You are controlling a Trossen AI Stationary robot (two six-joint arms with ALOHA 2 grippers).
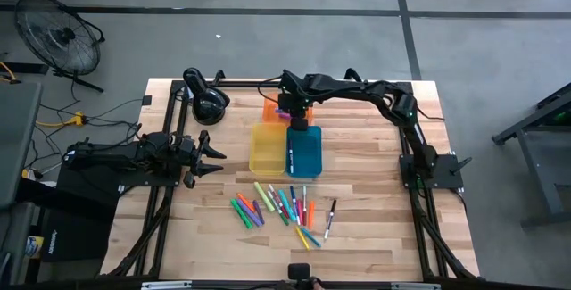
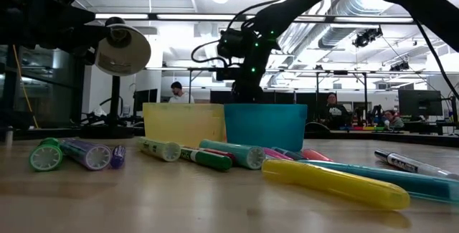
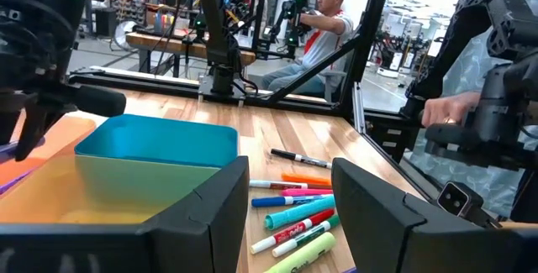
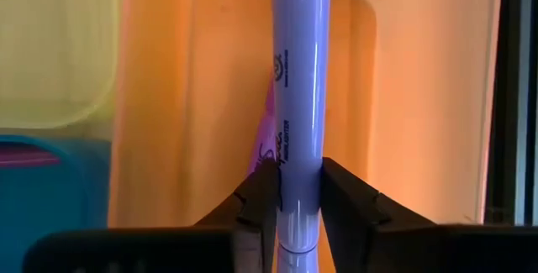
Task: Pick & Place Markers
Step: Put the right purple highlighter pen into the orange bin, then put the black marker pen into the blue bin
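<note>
My right gripper hangs over the orange tray at the far middle of the table, shut on a purple marker. A pink marker lies in that tray behind it. Beside the orange tray stand a yellow tray and a blue tray. Several loose markers lie flat on the table nearer the front edge. My left gripper waits open at the table's left side, touching nothing. My right gripper pinches the purple marker's barrel between its two fingers, toward the marker's near end. It comes from above, slanting down, with the marker running forward along the fingers. Whether the marker's far end touches the tray floor, I cannot tell.
A black desk lamp stands at the far left of the table. A black marker lies apart on the right of the loose pile. A person's hand shows beyond the table's edge in the left wrist view.
</note>
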